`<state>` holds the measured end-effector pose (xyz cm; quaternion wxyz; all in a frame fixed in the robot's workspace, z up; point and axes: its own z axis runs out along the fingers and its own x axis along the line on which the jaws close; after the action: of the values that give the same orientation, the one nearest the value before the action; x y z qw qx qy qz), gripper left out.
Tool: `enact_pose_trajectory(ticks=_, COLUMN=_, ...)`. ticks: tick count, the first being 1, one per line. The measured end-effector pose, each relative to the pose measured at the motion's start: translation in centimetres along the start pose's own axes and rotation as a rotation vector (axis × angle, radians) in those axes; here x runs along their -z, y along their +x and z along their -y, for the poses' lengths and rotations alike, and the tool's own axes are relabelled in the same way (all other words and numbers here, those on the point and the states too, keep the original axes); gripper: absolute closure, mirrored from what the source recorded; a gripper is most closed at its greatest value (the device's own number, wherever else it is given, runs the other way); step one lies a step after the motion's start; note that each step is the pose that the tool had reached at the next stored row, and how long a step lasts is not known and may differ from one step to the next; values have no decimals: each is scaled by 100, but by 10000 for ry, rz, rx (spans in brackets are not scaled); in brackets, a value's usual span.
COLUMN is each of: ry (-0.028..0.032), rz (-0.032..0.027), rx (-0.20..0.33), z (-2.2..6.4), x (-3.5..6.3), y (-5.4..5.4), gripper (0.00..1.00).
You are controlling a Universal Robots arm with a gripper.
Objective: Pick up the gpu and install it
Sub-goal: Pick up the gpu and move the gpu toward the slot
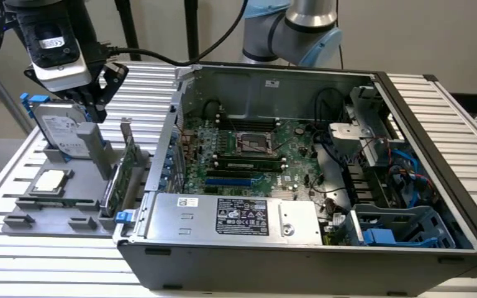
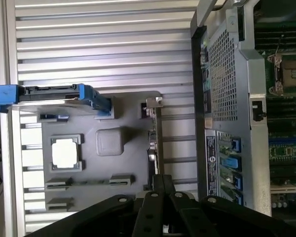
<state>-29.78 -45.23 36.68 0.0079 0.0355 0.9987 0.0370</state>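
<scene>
At the exterior view's left, I am hovering the pincer [image 1: 96, 108], closed on nothing, over the gpu in the tray [image 1: 23, 218] on the worktop [image 1: 48, 264]. The gpu [image 1: 125, 167] is standing on edge, untouched, at the tray's side nearest the open case [image 1: 305, 261]. I am judging this the approach to the pick. A grasp is calling for parted jaws lined along its thin top edge.

The bench [image 1: 56, 261] is ribbed, matt silver metal. The holder [image 1: 48, 217] is matt grey plastic. The gpu [image 1: 121, 177] is green circuit board with a bare metal bracket. The computer case [image 1: 305, 270] is dark matt metal.
</scene>
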Motion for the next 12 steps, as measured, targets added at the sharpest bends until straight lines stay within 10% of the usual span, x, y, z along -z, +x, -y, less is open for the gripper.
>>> enact_pose_trajectory(ticks=12, ry=2, rz=-2, rx=-2, z=0, x=1, y=1, gripper=100)
